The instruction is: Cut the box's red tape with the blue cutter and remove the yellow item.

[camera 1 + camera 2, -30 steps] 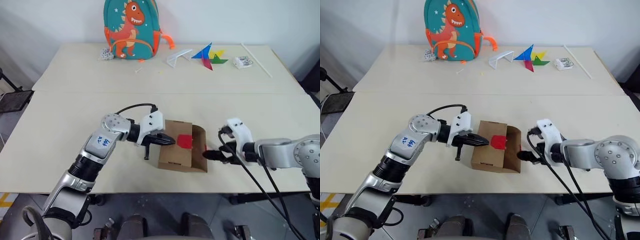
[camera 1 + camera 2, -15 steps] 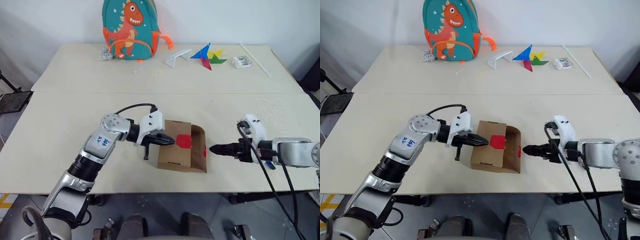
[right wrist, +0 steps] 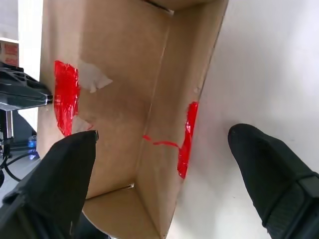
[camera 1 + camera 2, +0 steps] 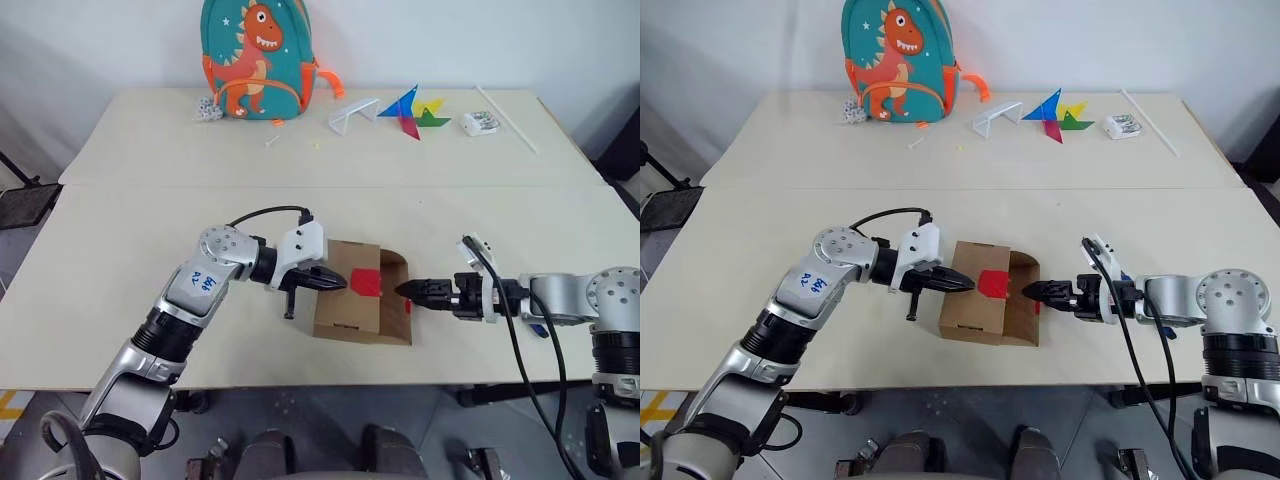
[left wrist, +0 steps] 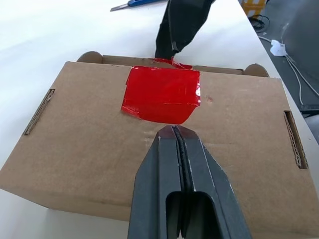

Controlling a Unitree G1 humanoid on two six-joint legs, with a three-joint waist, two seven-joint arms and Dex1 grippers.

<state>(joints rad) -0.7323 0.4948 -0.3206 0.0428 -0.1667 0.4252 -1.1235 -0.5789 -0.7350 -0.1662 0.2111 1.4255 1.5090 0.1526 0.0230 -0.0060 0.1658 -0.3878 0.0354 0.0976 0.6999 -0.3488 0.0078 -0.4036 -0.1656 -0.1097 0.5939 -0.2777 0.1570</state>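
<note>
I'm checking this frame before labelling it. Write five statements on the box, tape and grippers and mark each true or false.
1. The left gripper is shut, its tips on top of the box. True.
2. The right gripper is shut. False: its fingers stand wide apart at the box's open side.
3. Red tape is on the top panel. True.
4. The blue cutter is in the right gripper. False: it lies on the table.
5. A backpack stands at the table's far edge. True.

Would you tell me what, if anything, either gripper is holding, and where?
Nothing: the left gripper is shut empty on the box; the right gripper is open.
</note>
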